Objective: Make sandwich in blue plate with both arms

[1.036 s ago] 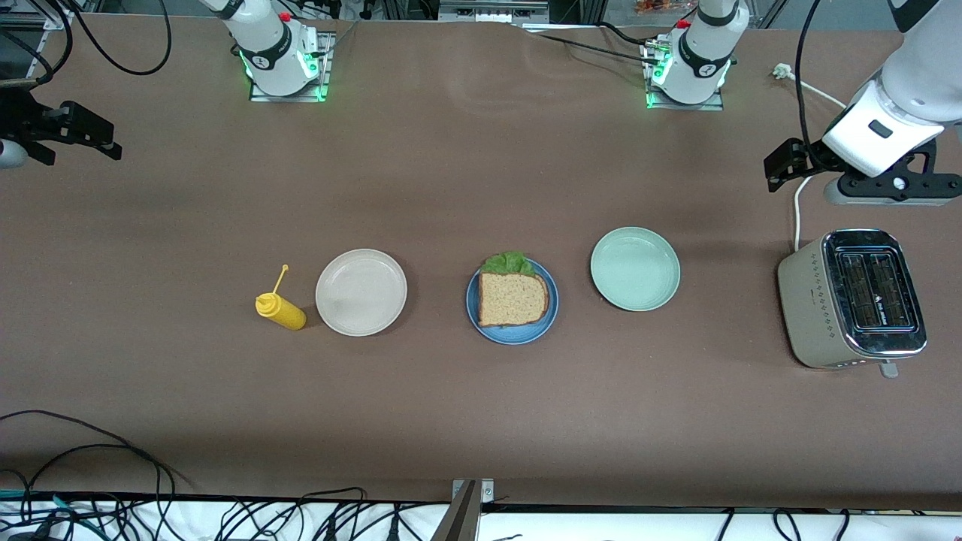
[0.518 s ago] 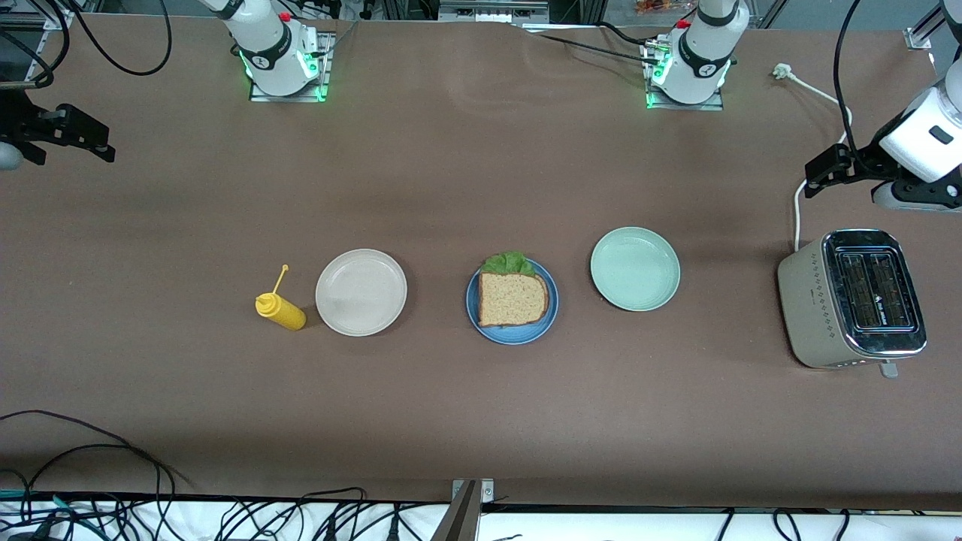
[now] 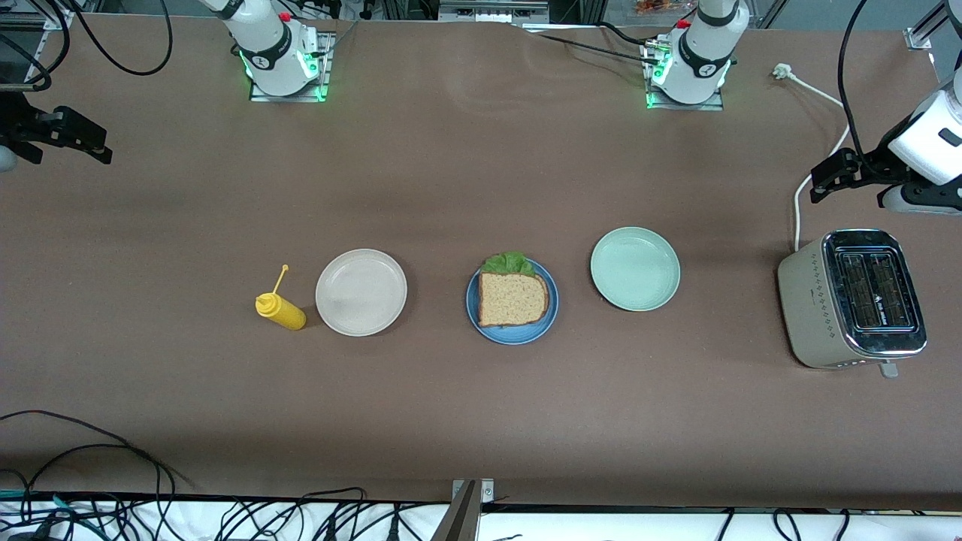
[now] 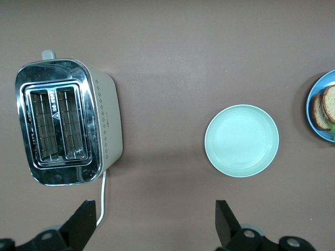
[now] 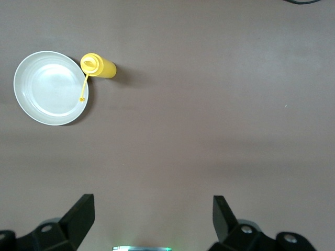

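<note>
You see a brown counter (image 3: 481,421) with a sandwich (image 3: 513,296) on a blue plate (image 3: 512,333), between a beige plate (image 3: 361,292) and a green plate (image 3: 635,269); a mustard bottle (image 3: 280,309) and toaster (image 3: 853,297) sit at the ends.

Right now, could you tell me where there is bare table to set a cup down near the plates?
Bare table lies between the beige plate and the blue plate holding the sandwich, and more between the green plate and the toaster. It is tight between the blue and green plates and where the mustard bottle stands beside the beige plate. Both grippers hang open at the table's ends.
</note>
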{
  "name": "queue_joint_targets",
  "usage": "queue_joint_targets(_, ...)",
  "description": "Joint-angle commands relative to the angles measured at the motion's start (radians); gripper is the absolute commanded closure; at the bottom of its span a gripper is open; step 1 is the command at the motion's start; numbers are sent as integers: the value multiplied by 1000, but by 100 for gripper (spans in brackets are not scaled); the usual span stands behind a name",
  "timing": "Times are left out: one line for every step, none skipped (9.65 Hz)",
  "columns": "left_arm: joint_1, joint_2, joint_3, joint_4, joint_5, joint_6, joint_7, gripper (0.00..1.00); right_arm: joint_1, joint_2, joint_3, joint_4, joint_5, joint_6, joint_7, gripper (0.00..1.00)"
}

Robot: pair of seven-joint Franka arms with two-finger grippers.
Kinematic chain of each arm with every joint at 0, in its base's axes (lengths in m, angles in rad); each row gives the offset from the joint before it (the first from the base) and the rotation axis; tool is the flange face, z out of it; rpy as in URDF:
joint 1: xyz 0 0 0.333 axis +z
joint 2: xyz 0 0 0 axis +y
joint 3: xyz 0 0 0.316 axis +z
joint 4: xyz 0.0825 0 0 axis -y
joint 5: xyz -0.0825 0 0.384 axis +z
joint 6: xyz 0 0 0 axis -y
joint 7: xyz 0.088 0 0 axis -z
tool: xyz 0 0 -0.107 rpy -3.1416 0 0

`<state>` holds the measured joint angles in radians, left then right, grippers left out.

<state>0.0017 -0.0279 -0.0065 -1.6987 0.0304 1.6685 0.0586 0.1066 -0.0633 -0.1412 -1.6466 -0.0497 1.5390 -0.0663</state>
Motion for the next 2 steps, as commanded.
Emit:
queue_joint_targets(-5, 16, 5, 31, -21, 4, 10, 0, 1, 8, -3, 22, -5, -14, 6, 0)
queue_joint_targets(-5, 23, 5, 34, -20, 4, 10, 0, 1, 8, -3, 21, -5, -14, 6, 0)
